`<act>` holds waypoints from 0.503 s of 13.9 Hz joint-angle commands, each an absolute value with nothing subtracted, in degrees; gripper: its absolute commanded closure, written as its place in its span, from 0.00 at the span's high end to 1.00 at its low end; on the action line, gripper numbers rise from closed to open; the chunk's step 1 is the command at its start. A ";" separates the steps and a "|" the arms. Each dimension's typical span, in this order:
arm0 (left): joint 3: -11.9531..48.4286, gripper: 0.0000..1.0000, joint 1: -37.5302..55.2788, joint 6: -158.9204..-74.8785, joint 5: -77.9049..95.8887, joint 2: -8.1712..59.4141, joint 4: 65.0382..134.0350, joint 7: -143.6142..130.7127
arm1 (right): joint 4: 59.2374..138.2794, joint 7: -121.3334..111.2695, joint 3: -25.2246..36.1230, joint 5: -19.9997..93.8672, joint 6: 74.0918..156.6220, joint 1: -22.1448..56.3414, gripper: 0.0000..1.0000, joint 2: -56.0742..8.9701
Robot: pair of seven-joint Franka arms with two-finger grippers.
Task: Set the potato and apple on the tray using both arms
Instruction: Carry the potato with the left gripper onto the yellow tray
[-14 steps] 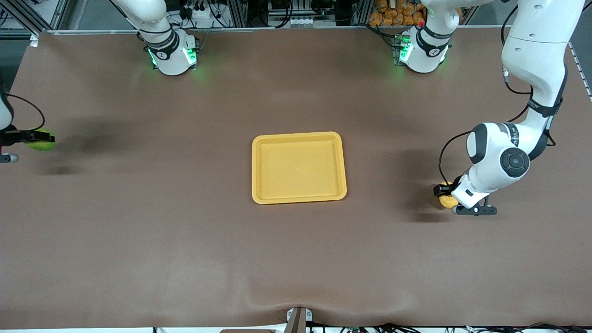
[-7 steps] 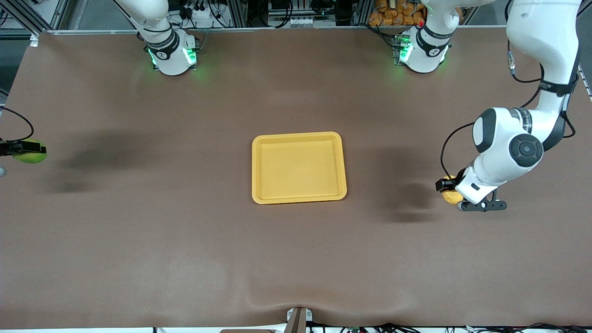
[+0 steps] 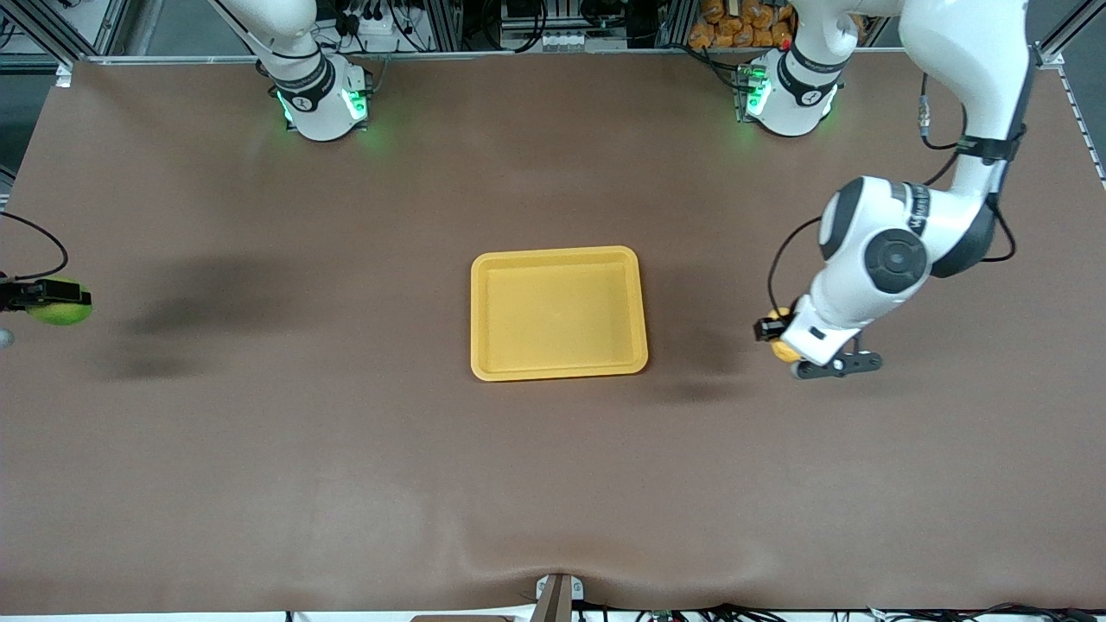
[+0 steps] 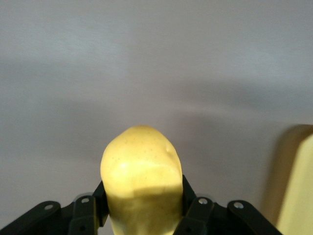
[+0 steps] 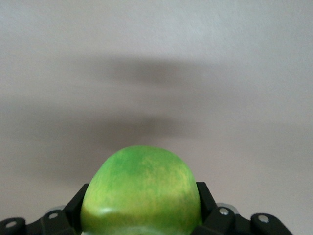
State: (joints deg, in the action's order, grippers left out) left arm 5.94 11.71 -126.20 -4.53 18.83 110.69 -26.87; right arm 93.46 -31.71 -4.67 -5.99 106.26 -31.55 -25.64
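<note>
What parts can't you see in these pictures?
- Right arm: in the front view its middle is cut off by the picture's edge, leaving the base, the right gripper and apple.
- Potato: in the front view the left arm's wrist mostly covers it.
- Left gripper: its fingers are partly hidden by the potato.
- Tray: in the left wrist view only a slice shows at the edge.

A robotics lab: 2 arms (image 3: pixel 907 250), aluminium framing (image 3: pixel 52 30), cabling (image 3: pixel 518 22).
</note>
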 commanded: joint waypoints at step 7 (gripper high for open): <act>5.71 0.38 26.62 -124.37 -5.89 24.42 103.99 -47.44 | 89.21 -25.24 -4.22 -0.97 102.31 -24.53 0.00 -25.58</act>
State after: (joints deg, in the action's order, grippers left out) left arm 6.06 24.39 -125.80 -4.53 21.85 107.65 -43.76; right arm 90.85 -27.40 -4.68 -2.16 103.80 -25.83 -25.65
